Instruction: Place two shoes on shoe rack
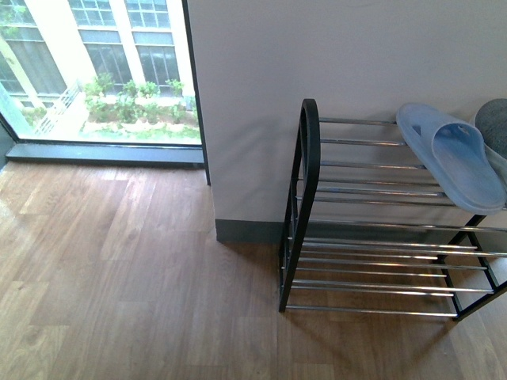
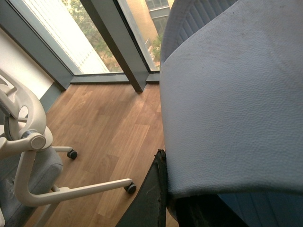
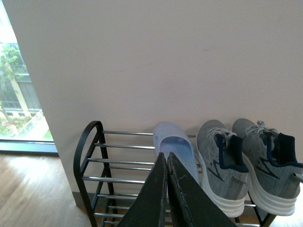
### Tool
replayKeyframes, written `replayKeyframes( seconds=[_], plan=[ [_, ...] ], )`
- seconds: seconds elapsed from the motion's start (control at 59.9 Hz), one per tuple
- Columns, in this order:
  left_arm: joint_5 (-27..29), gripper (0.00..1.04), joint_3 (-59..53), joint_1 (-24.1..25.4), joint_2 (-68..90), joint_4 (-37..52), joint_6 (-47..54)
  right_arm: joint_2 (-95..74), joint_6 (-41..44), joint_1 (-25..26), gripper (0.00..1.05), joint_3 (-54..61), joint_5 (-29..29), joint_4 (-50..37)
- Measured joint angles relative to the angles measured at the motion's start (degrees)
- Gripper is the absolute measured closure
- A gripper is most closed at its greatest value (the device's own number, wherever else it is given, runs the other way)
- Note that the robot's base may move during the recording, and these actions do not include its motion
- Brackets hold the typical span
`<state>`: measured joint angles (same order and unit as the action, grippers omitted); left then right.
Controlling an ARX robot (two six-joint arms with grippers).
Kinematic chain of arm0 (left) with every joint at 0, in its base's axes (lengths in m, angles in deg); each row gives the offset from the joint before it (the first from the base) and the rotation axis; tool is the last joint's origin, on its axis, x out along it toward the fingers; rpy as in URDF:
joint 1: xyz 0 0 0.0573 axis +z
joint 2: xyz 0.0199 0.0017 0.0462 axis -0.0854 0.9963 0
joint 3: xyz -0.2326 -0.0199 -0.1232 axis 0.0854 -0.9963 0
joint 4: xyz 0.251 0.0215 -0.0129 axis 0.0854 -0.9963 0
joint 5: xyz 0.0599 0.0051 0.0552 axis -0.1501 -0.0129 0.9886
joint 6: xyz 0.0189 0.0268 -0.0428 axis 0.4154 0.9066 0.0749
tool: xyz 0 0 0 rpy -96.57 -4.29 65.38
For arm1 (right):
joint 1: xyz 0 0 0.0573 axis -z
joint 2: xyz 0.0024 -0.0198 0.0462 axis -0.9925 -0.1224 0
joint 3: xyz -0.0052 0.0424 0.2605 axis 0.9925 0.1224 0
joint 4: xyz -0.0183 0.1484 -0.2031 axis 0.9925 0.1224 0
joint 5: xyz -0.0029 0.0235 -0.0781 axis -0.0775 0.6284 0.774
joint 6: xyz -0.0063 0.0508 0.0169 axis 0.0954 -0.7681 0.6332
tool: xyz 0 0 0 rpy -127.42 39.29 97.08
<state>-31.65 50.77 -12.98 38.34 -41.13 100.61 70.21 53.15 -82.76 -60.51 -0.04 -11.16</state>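
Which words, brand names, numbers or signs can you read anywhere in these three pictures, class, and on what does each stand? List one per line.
None can be read.
Grey sneakers: a dark zigzag mark on each side, no letters.
Pale blue slide on the shoe rack: plain, no lettering visible.
Second slide held in the left gripper: plain textured surface, no print.
Office chair: no label visible.
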Motion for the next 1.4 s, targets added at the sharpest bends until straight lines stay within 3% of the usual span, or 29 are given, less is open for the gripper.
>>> replayKeyframes(
  seconds=[0.134,0.317,0.735,0.885,0.986,1.086,1.169,1.286,1.403],
  plan=[
    [0.0,1.03,0.0,0.0,0.0,0.0,0.0,7.7,0.0,0.0,1.03,0.0,0.1,9.5],
    [0.0,1.03,0.0,0.0,0.0,0.0,0.0,10.1,0.0,-0.1,1.02,0.0,0.0,10.4],
    [0.2,1.03,0.0,0.0,0.0,0.0,0.0,10.2,0.0,-0.1,0.29,0.0,-0.2,10.4],
    [0.1,1.03,0.0,0.0,0.0,0.0,0.0,10.2,0.0,-0.1,0.08,0.0,-0.2,10.4],
    [3.0,1.03,0.7,-1.3,1.1,-2.1,-3.6,10.2,0.0,-0.2,0.1,0.0,0.2,10.4],
    [9.1,1.03,4.3,-12.0,10.4,-0.3,-19.5,10.3,-0.1,-0.2,0.09,0.0,0.4,10.5],
    [4.0,1.03,12.5,-20.0,29.4,12.4,-30.2,10.3,-0.1,-0.2,0.09,0.0,0.0,10.5],
    [-1.8,1.03,23.8,-21.1,52.2,22.4,-30.1,10.3,-0.2,-0.2,0.09,0.0,0.1,10.5],
    [-4.9,1.03,33.4,-21.0,72.6,24.7,-26.6,10.3,-0.2,-0.2,0.09,0.0,0.0,10.5]
  ],
)
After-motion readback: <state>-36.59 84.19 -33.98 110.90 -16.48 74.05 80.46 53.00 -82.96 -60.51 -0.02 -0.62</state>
